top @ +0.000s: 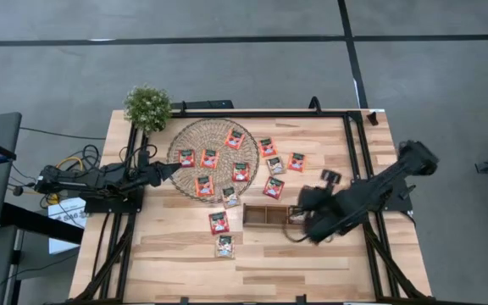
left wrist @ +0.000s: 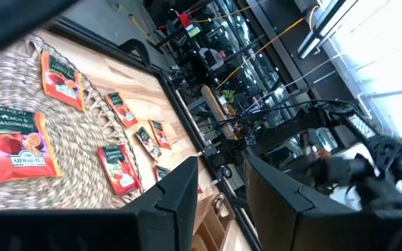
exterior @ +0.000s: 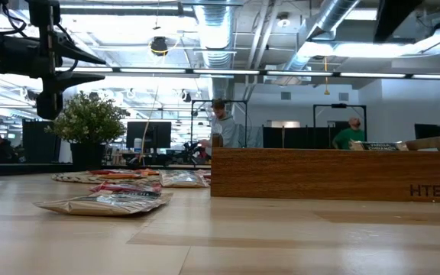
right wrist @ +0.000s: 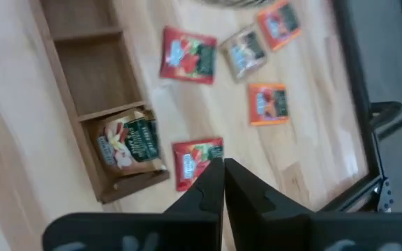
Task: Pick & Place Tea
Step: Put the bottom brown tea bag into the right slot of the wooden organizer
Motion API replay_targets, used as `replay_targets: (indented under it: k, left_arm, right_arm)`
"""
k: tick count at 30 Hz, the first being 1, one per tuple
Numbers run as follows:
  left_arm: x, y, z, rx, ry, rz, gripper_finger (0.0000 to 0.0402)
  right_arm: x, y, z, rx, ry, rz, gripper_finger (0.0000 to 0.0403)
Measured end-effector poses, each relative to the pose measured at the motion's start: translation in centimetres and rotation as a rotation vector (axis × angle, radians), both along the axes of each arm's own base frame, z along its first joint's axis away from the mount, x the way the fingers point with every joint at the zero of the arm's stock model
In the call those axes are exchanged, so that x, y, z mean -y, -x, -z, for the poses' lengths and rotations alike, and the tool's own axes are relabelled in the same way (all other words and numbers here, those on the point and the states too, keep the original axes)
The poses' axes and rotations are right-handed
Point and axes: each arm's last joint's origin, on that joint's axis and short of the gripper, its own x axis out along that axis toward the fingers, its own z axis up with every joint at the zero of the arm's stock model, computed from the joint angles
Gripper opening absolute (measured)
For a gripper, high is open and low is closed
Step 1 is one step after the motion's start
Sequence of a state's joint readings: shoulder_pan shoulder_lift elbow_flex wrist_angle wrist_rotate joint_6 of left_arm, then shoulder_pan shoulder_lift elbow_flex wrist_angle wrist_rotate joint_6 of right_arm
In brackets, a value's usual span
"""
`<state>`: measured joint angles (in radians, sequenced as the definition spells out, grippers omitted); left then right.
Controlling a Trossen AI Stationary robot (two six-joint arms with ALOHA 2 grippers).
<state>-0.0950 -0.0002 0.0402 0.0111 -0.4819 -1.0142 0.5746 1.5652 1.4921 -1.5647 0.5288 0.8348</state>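
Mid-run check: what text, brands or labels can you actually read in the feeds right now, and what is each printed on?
"HTB" – on the side of the wooden tray, low view.
"PEACH & PASSION FRUIT" and "AHMAD TEA" – on the red sachet lying on the woven mat, left wrist view.
Print on the other sachets: too small or blurred to read.

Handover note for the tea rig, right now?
Right gripper: jaws shut, empty, above a red sachet lying beside the brown three-part wooden tray.
Left gripper: jaws apart, empty, at the round woven mat's edge.
Done: one pale sachet in the tray's end compartment.
Left: the red sachets on the mat and those on the light wooden table.
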Motion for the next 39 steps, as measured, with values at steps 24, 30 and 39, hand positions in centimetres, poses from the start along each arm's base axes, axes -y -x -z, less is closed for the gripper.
replay_targets:
  k: [24,30,39]
  left_arm:
    - [-0.1,0.4,-2.1,0.144,-0.173,-0.041,0.011]
    - [0.1,0.1,-3.9,0.131,-0.234,0.0,0.011]
    - [1.3,-4.1,-9.2,-0.278,-0.268,0.205,0.011]
  right_arm:
    - [4.5,13.4,4.0,1.097,-0.706,-0.335,0.0001]
    - [5.0,14.2,5.4,1.339,-0.704,-0.478,0.0001]
    - [5.8,15.3,7.8,1.555,-0.649,-0.574,0.0]
